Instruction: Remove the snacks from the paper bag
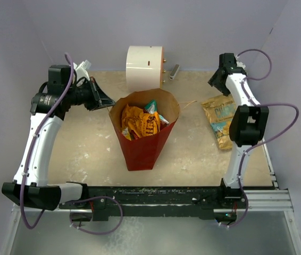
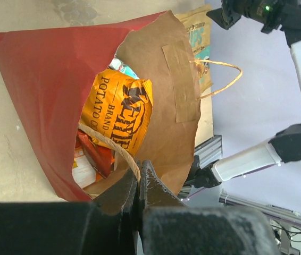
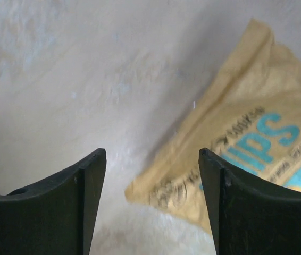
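The red paper bag [image 1: 140,146] stands on the table with its brown mouth facing up. Inside it show a yellow-orange chip bag [image 1: 140,125], a small teal packet [image 1: 151,105] and a red packet [image 2: 94,154]. My left gripper [image 1: 109,102] is at the mouth's left rim, shut on the bag's twine handle [image 2: 108,143]. A tan chip bag with teal lettering [image 1: 220,120] lies flat on the table to the right of the paper bag. My right gripper [image 3: 153,159] hovers open just above this bag's far corner [image 3: 246,154], with nothing between its fingers.
A white cylinder [image 1: 144,67] lies at the back behind the bag's mouth, with a small grey object [image 1: 174,71] beside it. The bag's second twine handle [image 2: 220,79] sticks out on its right side. The enclosure's walls stand close on both sides.
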`<move>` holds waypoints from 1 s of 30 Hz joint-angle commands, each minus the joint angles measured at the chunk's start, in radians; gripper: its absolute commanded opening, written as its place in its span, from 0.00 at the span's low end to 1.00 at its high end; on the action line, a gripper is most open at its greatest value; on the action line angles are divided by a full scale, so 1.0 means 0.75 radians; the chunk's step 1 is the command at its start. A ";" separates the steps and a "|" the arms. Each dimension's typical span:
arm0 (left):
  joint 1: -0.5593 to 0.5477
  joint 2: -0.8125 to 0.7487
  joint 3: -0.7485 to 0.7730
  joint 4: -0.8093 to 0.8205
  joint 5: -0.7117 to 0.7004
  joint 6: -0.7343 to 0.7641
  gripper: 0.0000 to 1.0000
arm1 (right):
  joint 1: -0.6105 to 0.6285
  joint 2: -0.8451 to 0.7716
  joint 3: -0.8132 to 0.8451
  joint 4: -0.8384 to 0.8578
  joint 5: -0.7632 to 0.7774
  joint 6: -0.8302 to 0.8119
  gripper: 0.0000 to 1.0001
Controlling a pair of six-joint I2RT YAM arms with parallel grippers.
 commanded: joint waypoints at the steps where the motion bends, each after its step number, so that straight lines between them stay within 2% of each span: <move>1: -0.012 0.021 0.114 0.011 0.009 0.027 0.00 | 0.000 -0.340 -0.189 0.002 -0.239 -0.147 0.73; 3: -0.013 0.014 0.103 0.038 0.000 -0.030 0.00 | 0.004 -0.498 -0.373 0.092 -0.331 -0.177 0.73; 6: -0.012 -0.023 0.032 0.111 0.012 -0.141 0.00 | 0.023 -0.676 -0.545 0.103 -0.523 -0.217 0.73; 11: -0.012 -0.056 -0.024 0.190 0.044 -0.211 0.00 | 0.139 -0.946 -0.678 0.109 -0.797 -0.300 0.74; 15: -0.012 -0.042 0.022 0.160 0.024 -0.200 0.00 | 0.204 -1.131 -0.672 0.145 -0.872 -0.256 0.74; 19: -0.011 -0.055 0.032 0.211 0.026 -0.221 0.00 | 0.315 -1.138 -0.544 0.098 -0.903 -0.299 0.75; 22: -0.012 -0.072 0.033 0.229 0.025 -0.215 0.00 | 0.395 -1.087 -0.494 0.073 -1.007 -0.309 0.75; 26: -0.011 -0.072 0.021 0.229 0.063 -0.211 0.00 | 0.572 -1.019 -0.445 0.049 -0.902 -0.363 0.75; 30: -0.011 -0.116 -0.036 0.247 0.048 -0.187 0.00 | 0.647 -0.894 -0.389 -0.067 -0.824 -0.408 0.74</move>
